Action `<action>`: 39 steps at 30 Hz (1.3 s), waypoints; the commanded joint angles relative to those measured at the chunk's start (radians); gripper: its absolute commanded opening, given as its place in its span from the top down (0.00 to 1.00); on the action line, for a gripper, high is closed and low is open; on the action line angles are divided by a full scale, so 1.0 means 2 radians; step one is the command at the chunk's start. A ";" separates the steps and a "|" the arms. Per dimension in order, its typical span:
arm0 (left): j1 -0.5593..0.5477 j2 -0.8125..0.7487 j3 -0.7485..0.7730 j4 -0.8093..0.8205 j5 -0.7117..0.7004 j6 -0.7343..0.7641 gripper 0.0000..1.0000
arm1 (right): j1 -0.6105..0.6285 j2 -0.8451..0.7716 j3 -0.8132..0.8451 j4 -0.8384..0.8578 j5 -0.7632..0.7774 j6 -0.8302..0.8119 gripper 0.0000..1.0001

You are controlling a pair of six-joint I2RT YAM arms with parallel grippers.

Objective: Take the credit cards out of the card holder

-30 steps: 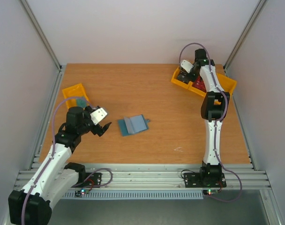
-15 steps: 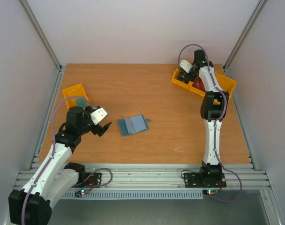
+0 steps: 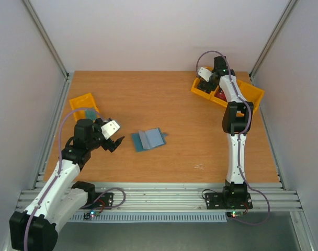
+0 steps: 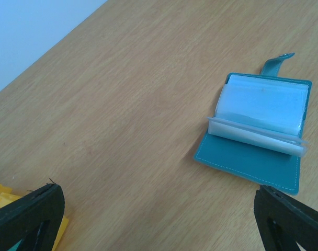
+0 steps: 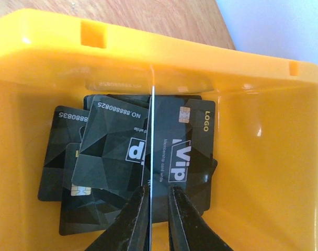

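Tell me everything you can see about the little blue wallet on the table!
The card holder is a small teal folding wallet, leathery-looking with pale stitching round its edge. It lies opened flat on the wooden table, lining up. Inside is paler blue, with see-through plastic sleeves fanned up along the fold; no card shows in them. A little closing tab sticks out from one edge. Only the table touches it; the open left fingers hang beside it, apart.
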 commanded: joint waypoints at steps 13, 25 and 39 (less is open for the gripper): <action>0.003 -0.001 0.002 0.013 0.003 0.004 0.01 | -0.001 0.011 -0.019 0.121 0.120 0.009 0.63; 0.003 -0.002 0.002 0.019 0.003 -0.006 0.01 | 0.002 -0.035 0.030 0.154 0.142 0.064 0.44; 0.037 -0.045 -0.045 0.117 -0.079 -0.167 0.01 | 0.003 -0.192 0.001 0.065 0.078 0.291 0.01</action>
